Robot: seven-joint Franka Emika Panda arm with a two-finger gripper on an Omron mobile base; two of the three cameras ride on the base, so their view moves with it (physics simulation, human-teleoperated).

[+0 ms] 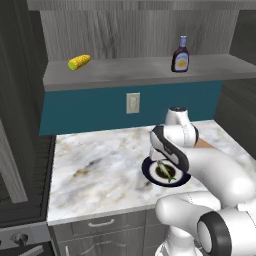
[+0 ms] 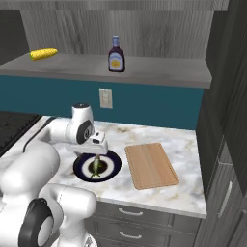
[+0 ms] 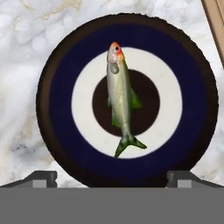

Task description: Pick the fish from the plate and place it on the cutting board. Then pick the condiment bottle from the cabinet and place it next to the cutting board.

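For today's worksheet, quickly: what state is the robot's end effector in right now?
End effector: open, holding nothing, poised above the fish lying on the plate.

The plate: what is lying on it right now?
A single fish lies across the plate, over its dark centre and white ring. The open gripper hangs above it. The patch beneath the fish is covered.

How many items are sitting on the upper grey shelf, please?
2: a corn cob toward its left end and the condiment bottle further right, standing upright. Nothing else shows there.
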